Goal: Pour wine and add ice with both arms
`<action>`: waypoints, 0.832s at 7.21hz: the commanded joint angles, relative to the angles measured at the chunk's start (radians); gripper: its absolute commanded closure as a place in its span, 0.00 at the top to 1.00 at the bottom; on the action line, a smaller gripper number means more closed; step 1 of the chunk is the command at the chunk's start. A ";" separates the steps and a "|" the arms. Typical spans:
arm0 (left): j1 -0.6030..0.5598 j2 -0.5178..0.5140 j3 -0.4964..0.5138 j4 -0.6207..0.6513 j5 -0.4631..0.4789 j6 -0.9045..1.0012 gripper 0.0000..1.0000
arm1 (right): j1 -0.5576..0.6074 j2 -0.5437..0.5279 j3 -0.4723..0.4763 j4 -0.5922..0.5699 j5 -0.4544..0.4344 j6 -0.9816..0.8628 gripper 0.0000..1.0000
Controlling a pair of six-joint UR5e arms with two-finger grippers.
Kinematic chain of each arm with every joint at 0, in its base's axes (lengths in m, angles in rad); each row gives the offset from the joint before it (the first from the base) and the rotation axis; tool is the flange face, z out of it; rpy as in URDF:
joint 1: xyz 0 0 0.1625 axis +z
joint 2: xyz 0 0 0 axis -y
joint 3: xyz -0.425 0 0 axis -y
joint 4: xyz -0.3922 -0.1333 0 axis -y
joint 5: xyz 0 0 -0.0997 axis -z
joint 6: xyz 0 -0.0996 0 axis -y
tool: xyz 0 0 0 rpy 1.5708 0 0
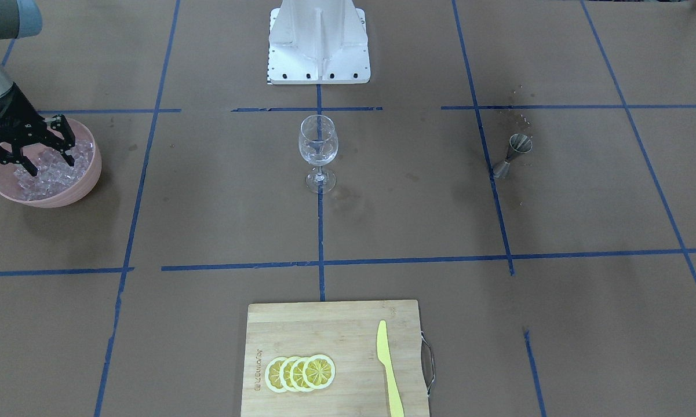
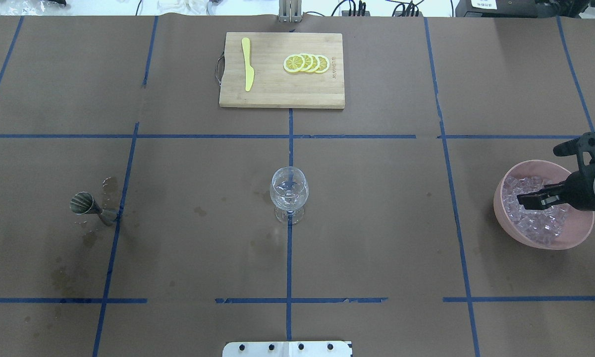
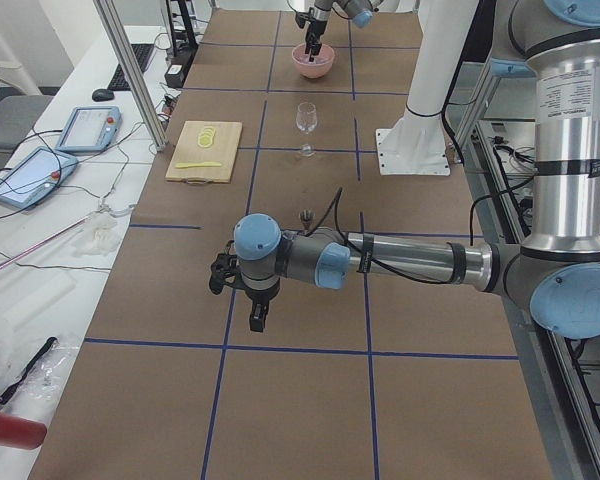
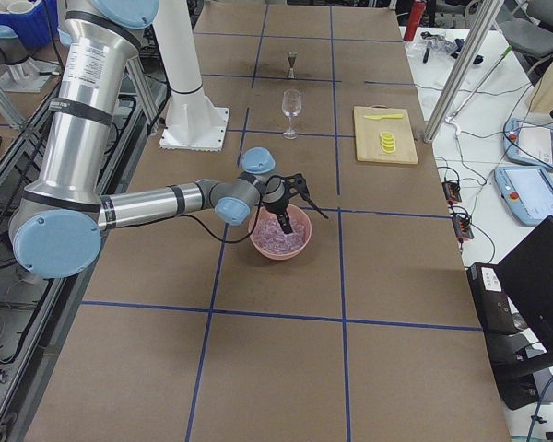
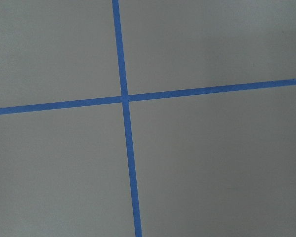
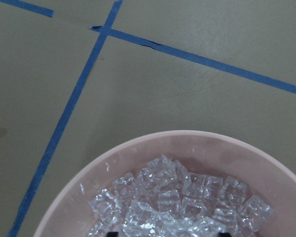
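Far left of the overhead view, the left gripper (image 3: 255, 318) is out of frame. Only the left side camera catches it, hanging over bare paper near a blue tape cross (image 5: 125, 98), and its jaws stand wide open. Next along is the metal jigger (image 2: 91, 208), on a tape line. In the centre the wine glass (image 2: 289, 191) stands upright, with the cutting board (image 2: 277, 94) beyond it carrying a yellow knife (image 2: 248, 67) and lemon slices (image 2: 307, 63). Over on the right is the pink bowl (image 2: 500, 208), heaped with the ice (image 2: 540, 223). The right gripper (image 1: 51, 164) is down in it, jaws spread wide, tips just above the cubes and nothing gripped between them.
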 commanded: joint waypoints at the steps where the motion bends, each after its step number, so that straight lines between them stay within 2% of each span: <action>1: -0.001 0.000 -0.001 0.000 0.000 0.000 1.00 | 0.001 -0.003 -0.027 -0.001 -0.002 -0.002 0.70; 4: 0.001 0.000 0.000 0.000 0.000 0.000 1.00 | -0.001 0.002 -0.032 -0.001 -0.002 -0.001 0.66; 6: 0.001 0.000 -0.001 0.000 0.000 0.000 1.00 | -0.001 -0.001 -0.031 -0.001 -0.004 -0.001 0.54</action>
